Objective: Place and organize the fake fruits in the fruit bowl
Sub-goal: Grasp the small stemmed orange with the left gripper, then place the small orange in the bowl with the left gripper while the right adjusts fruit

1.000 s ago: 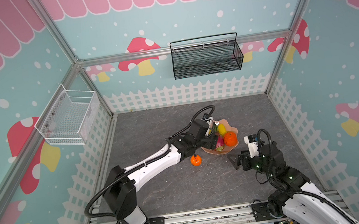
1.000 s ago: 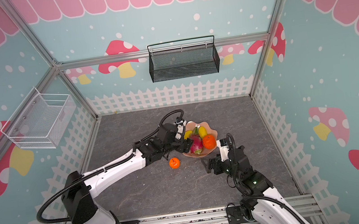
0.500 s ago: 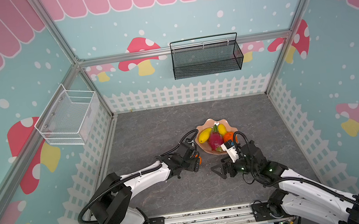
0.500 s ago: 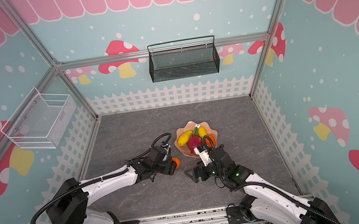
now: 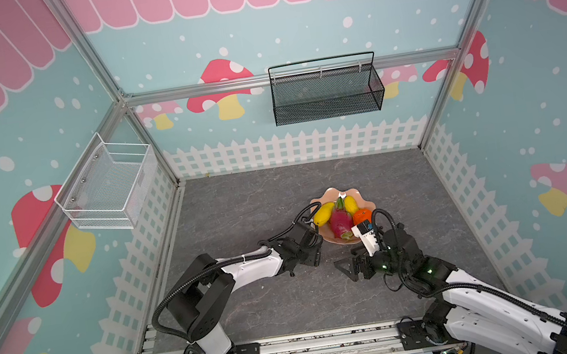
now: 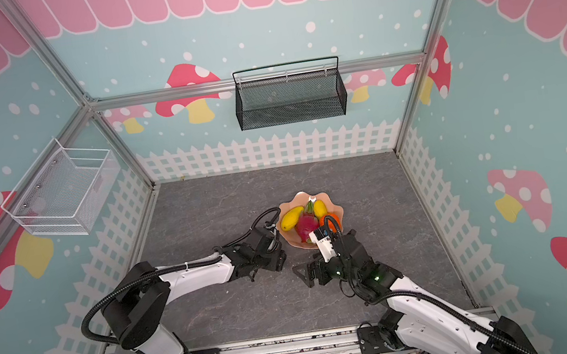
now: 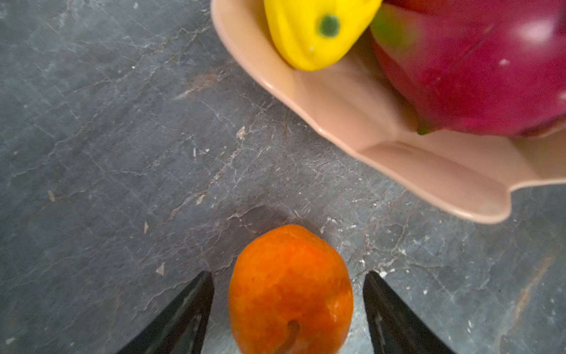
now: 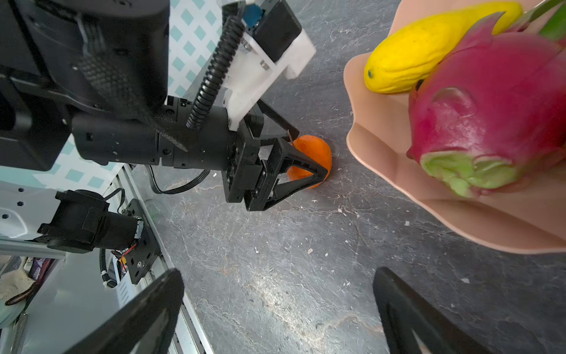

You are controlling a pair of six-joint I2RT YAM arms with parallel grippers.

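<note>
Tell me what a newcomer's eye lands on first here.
The magenta dragon fruit jumps out, piled with yellow mangoes and a big orange in the peach bowl, right of the floor's centre. Next comes the small orange, alone on the floor just outside the bowl, with the left gripper open astride it.

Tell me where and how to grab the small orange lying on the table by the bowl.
Best to grip the small orange across its round middle, coming in low from the side away from the bowl. It rests free on the table, and the left claw flanks it there, open.
</note>
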